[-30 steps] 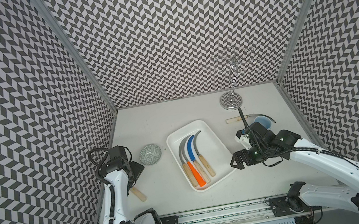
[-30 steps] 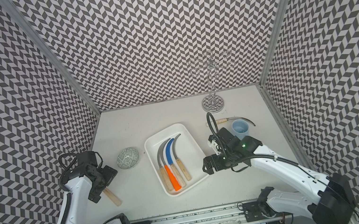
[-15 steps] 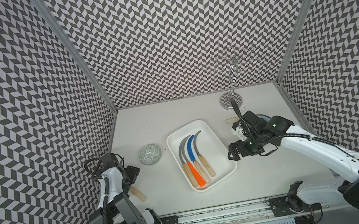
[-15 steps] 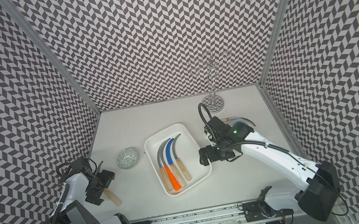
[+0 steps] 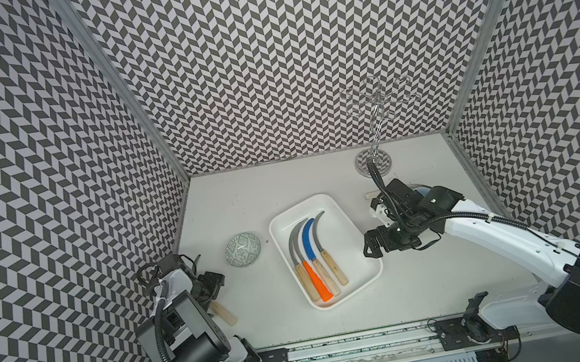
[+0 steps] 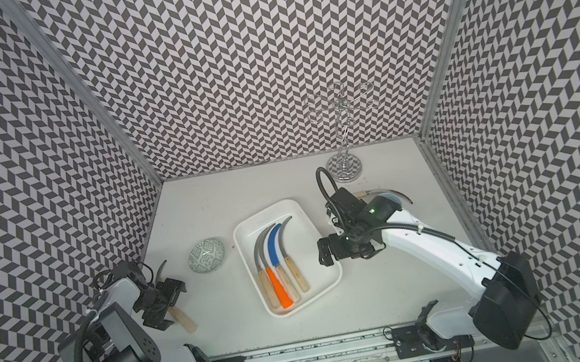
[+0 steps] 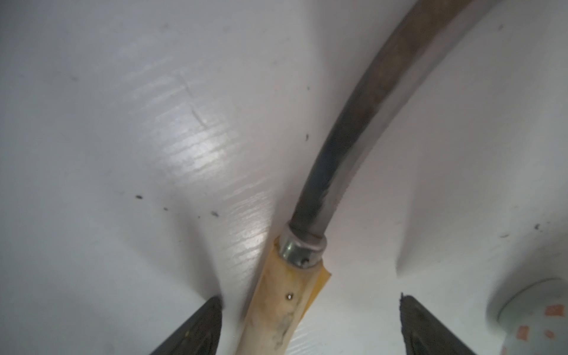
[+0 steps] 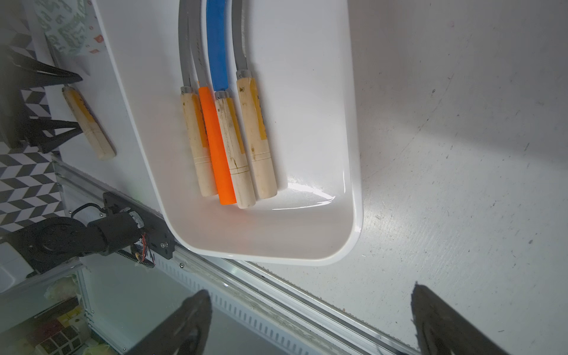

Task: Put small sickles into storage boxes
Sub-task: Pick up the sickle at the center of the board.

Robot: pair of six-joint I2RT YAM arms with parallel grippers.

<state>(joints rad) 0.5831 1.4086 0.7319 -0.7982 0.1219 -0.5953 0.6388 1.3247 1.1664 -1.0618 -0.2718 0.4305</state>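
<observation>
Left pincer [image 7: 310, 301] standing wide, straddling pale wooden handle of curved grey-bladed sickle [image 7: 335, 153] lying flat on matte white tabletop [image 7: 123, 123]. Right pincer [image 8: 310, 299] gaping wide, empty, hovering just beside glossy round-cornered white tray [image 8: 356, 184] holding four sickles [image 8: 233, 138] side by side, one blue-bladed.

On the counter [image 5: 281, 183] the tray [image 5: 351, 253] sat centrally, four sickles [image 5: 315, 262] side by side in it, handles toward 6 o'clock. The bowl [image 5: 242, 249] lay at the tray's 9 o'clock. A fifth sickle [image 5: 224, 314] lay at 8 o'clock, the left gripper [image 7: 310, 302] straddling its handle. The right gripper [image 5: 368, 247] hung just beside the tray at 3 o'clock. At 1 o'clock lay a sixth sickle [image 6: 362, 193], with the stand [image 5: 374, 164] behind it.
</observation>
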